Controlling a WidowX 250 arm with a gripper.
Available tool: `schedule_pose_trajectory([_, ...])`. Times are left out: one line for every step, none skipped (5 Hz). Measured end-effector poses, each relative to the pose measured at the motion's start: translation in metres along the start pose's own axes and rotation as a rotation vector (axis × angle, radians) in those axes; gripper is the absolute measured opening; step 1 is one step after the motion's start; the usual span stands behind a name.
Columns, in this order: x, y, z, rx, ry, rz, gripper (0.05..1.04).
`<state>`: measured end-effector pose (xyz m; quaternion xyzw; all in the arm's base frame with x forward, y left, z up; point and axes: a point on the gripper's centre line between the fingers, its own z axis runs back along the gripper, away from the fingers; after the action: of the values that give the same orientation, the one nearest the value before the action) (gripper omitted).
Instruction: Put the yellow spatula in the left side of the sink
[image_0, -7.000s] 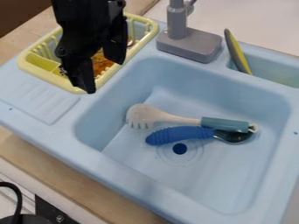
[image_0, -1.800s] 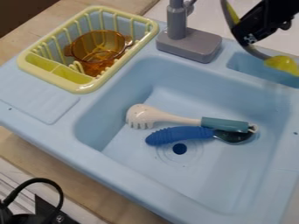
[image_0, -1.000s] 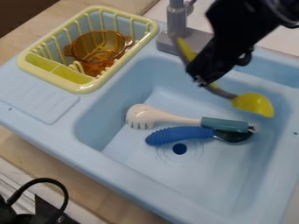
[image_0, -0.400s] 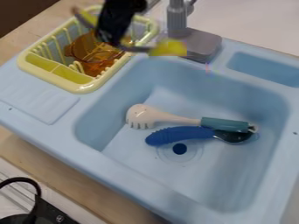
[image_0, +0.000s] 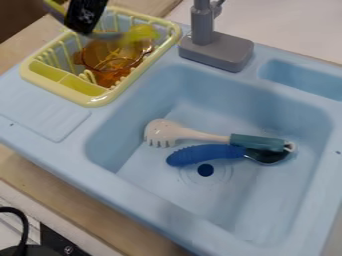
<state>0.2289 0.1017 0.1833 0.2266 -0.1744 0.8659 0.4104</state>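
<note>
The hand (image_0: 81, 29) pinches the yellow spatula (image_0: 141, 33) near its middle above the dish rack (image_0: 55, 90), probably balancing both ends for lowering at the sink's (image_0: 83, 155) left.

One black two-finger robot gripper (image_0: 80, 29), cut by the camera view's top edge; hung downward, lower end canted slightly leftward; placed over the upper-left edge of the pale blue plastic sink unit (image_0: 152, 199); jaws closed, gripping.
</note>
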Motion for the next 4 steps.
schedule_pose_trajectory([0.007,-0.013,-0.019,0.079,-0.010,0.067,0.252])
schedule_pose_trajectory([0.012,-0.026,-0.032,0.110,-0.051,0.152,0.252])
schedule_pose_trajectory([0.010,-0.035,-0.046,0.130,-0.082,0.178,0.252])
schedule_pose_trajectory([-0.002,-0.041,-0.052,0.102,-0.013,0.192,0.252])
